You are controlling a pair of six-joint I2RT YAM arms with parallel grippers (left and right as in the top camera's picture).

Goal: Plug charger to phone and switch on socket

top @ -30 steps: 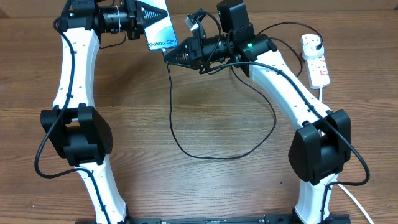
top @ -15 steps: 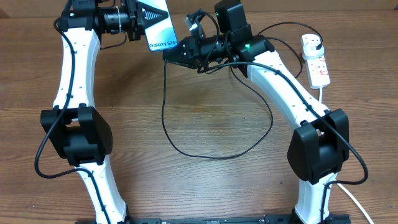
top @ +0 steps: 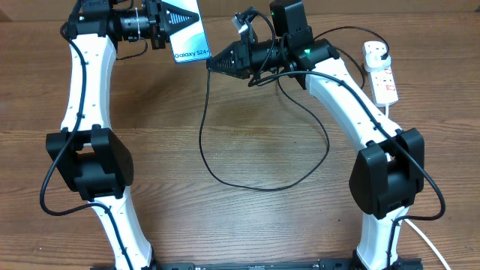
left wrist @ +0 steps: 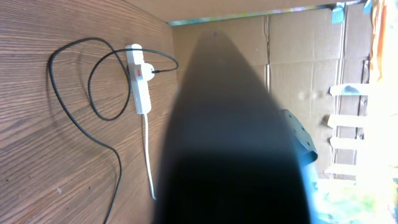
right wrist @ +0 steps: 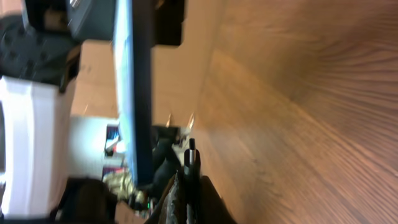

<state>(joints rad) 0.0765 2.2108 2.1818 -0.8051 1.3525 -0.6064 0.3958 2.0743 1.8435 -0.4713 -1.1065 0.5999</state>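
My left gripper (top: 180, 16) is at the back left, shut on the phone (top: 190, 41), whose light screen reads "Galaxy S24+". The phone's dark back (left wrist: 230, 137) fills the middle of the left wrist view and hides most of the fingers. My right gripper (top: 212, 64) is shut on the connector tip of the charger (top: 247, 187), just right of the phone's lower edge with a small gap between them. In the right wrist view the connector tip (right wrist: 191, 152) sticks out of the shut jaws beside the edge-on phone (right wrist: 134, 93). The black cable loops over the table to the socket (top: 381, 73) at the far right.
The white power strip (left wrist: 139, 87) shows a red switch, and its white lead runs to the table's front right. A cardboard wall (left wrist: 311, 50) stands behind the table. The brown wooden table (top: 247, 120) lies under both raised arms.
The right gripper with the connector has drawn slightly right, away from the phone's edge. The left gripper has shifted the phone a little left. The cable loop stayed much as it was.
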